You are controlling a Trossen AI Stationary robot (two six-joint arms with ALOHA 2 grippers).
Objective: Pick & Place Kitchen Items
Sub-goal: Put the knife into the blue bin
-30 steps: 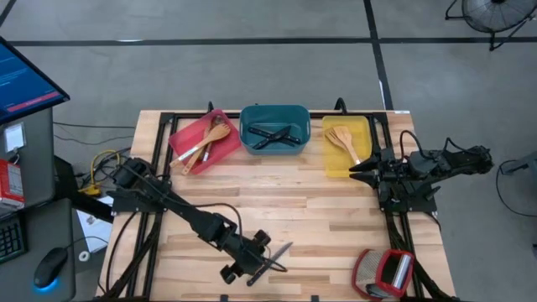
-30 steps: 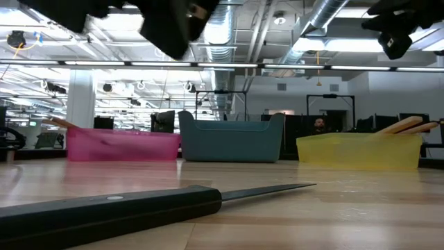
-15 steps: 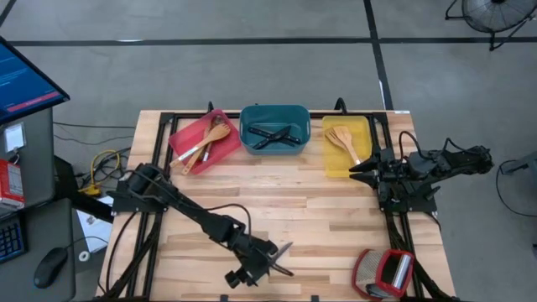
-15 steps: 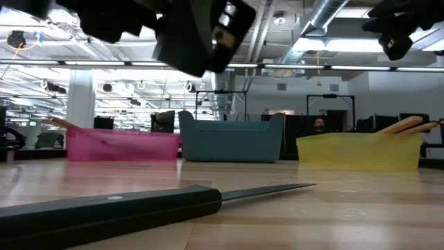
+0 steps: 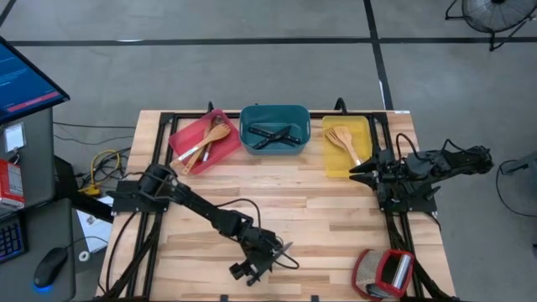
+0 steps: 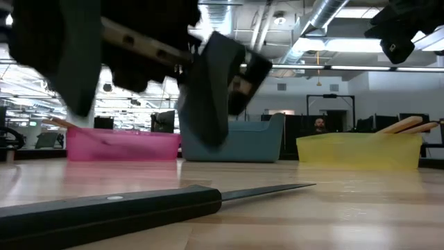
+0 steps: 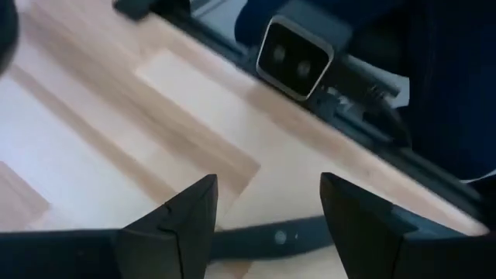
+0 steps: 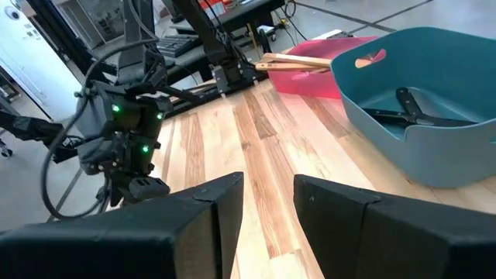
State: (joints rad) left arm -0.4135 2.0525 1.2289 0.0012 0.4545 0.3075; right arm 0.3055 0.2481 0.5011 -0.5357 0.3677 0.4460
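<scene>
High view: left pincer [image 5: 263,262] low over the black-handled knife [image 5: 280,251] near the bench's [image 5: 310,210] front edge; right pincer [image 5: 356,171] beside the yellow tray [image 5: 334,159].

Low view: knife [image 6: 139,205] flat on the bench.

Left wrist view: fingers [image 7: 182,217] spread wide, above the knife handle [image 7: 267,234], not gripping.

Right wrist view: fingers [image 8: 225,203] narrowly parted, empty.

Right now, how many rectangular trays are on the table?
3, in a row along the table's far edge: red plastic tray on the left, teal plastic tray in the middle, yellow plastic tray on the right. None looks hidden.
</scene>
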